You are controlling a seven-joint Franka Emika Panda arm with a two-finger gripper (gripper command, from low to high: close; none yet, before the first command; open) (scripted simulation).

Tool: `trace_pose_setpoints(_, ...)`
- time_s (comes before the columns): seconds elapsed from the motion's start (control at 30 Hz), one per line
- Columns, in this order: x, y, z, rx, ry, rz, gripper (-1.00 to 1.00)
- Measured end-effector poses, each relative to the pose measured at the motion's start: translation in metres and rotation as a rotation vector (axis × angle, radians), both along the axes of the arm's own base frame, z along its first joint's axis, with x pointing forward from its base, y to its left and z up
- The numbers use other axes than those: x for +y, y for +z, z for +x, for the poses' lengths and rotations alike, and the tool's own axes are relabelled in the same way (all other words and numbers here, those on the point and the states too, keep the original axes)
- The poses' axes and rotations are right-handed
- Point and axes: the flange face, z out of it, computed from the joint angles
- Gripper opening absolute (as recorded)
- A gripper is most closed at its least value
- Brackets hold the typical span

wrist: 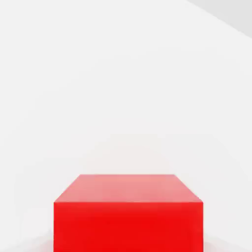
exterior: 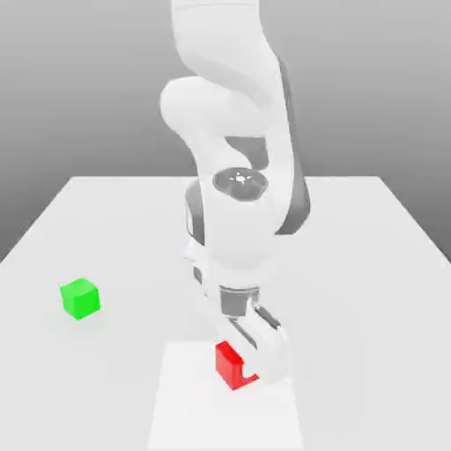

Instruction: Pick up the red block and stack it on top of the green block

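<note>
Table (exterior: 352,291): red could drag if I shift before lifting; edges well apart, open run toward green. Mat (exterior: 189,423): under red. My claw (exterior: 236,363): pinching red; off-centre grip could twist it. Red (exterior: 226,366): between my fingers. Green (exterior: 80,299): well apart from claw; low approach could knock it.
</note>
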Motion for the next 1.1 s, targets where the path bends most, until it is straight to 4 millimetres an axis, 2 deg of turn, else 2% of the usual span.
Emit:
trace_pose_setpoints(0.3,0.001,0.035,0.003,-0.006,0.001,0.0,-1.0)
trace_pose_setpoints(0.57,-0.005,0.048,-0.008,0.014,-0.02,-0.009,-1.0)
trace_pose_setpoints(0.67,-0.057,0.05,-0.015,0.023,-0.209,-0.023,-1.0)
trace_pose_setpoints(0.73,-0.082,0.052,-0.021,0.027,-0.319,-0.032,-1.0)
trace_pose_setpoints(0.93,-0.149,0.059,-0.049,0.033,-0.64,-0.05,-1.0)
trace_pose_setpoints(1.1,-0.202,0.067,-0.082,0.031,-0.923,-0.051,-1.0)
